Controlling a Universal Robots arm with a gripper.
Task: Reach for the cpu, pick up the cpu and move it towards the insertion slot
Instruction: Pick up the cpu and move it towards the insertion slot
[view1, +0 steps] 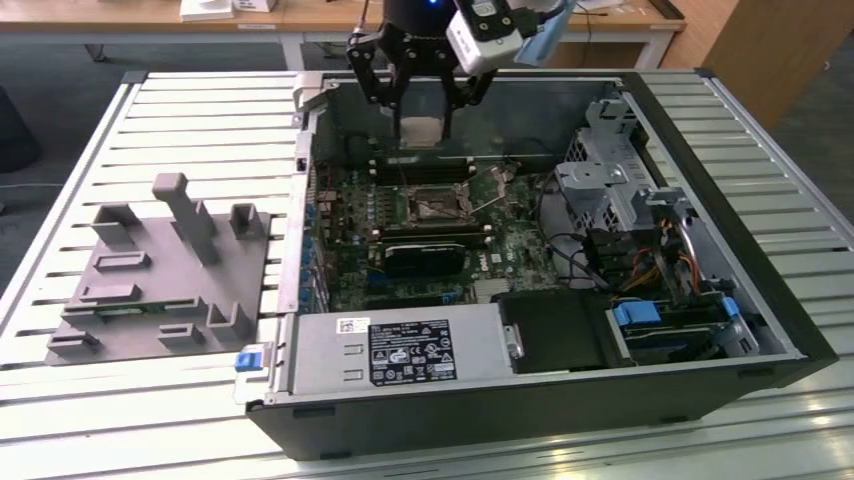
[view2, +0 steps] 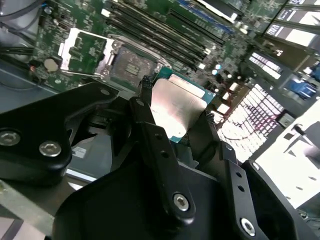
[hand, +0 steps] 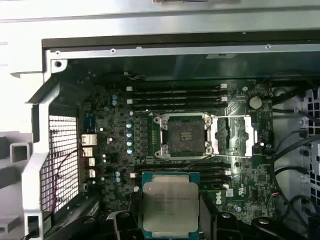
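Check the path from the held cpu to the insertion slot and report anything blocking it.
Nothing visible blocks it. The tool holds the cpu above the motherboard, apart from the insertion slot, whose frame is swung open with its dark centre exposed. Only low memory slots lie between them.

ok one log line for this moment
end effector: shut on cpu | cpu: lifted, over open case | slot: open, empty, cpu short of it

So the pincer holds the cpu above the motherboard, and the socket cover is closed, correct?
Not quite. The pincer does hold the cpu above the motherboard, but the insertion slot is open, its cover flipped aside, as the first wrist view shows.
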